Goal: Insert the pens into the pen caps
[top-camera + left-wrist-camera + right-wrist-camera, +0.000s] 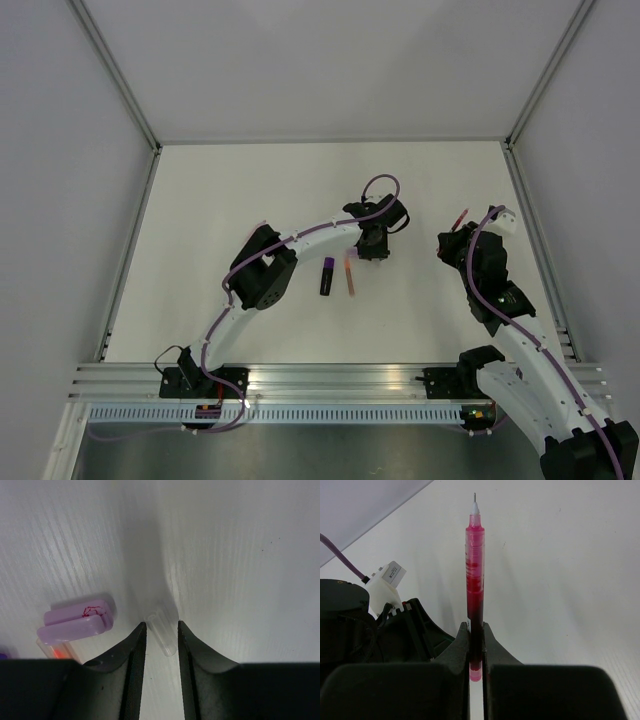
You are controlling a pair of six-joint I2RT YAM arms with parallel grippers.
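My right gripper [476,626] is shut on a pink pen [474,570], held near its rear end with the fine tip pointing away. In the top view that gripper [450,233] is raised at the right with the pink pen [460,215] sticking out. My left gripper [160,626] is open low over the table, and a clear cap [163,630] lies between its fingertips, ungripped. A pale pink clip cap [77,622] lies just left of it. A black pen with a purple end [327,277] and an orange pen [349,276] lie left of the left gripper [372,252].
White table with grey walls on three sides and metal rails [330,385] along the near edge. The left arm's elbow [265,275] hangs over the table left of the pens. An orange pen end [59,652] shows at the left wrist view's lower left.
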